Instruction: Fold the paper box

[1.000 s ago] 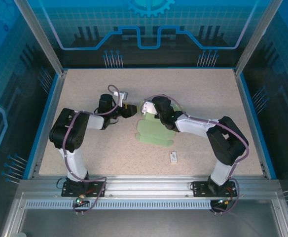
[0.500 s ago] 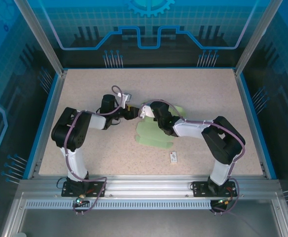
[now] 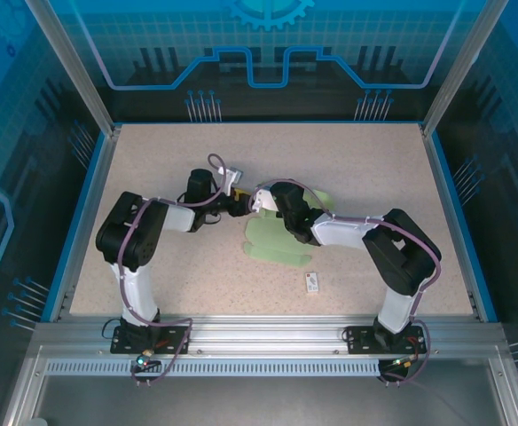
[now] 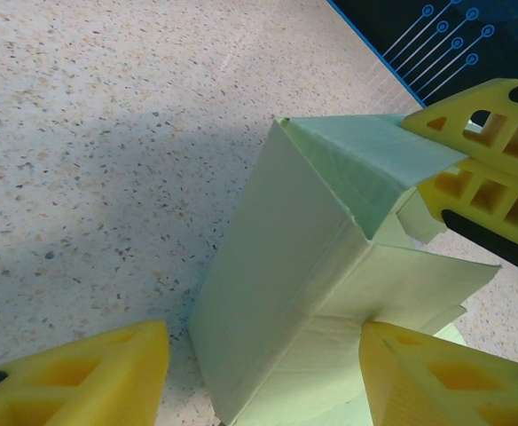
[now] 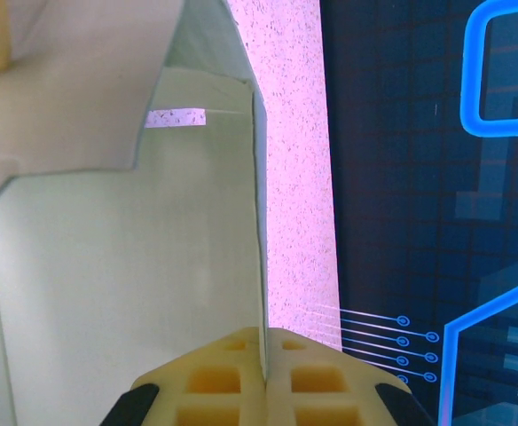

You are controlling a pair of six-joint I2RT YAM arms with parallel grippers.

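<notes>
Between the left gripper's yellow fingers, straddling a raised, creased wall of the paper box, with jaws about half open and clamped on nothing. Shows clear space between one finger and the card; sits close with the other, contact too hard to call. Just ahead of those fingertips, pinching a thin upright flap of the same card in the right gripper, jaws fully closed on the edge. From above, meeting almost tip to tip over the speckled table: left gripper and right gripper, with the rest of the pale green sheet lying flat beneath and behind the right wrist, toward the arm bases.

Looks to be mid-fold, with one side wall standing and the crease not yet set. To finish the step cleanly:

- Hold the right pinch steady so the flap stays upright.
- Bring the left jaws in slowly and square to the wall, not on a diagonal.
- Press near the scored line rather than mid-panel, as card this thin probably buckles under a hard squeeze.
- Avoid dragging the flat portion across the table.
- Let go of neither side before the fold holds its shape.
</notes>
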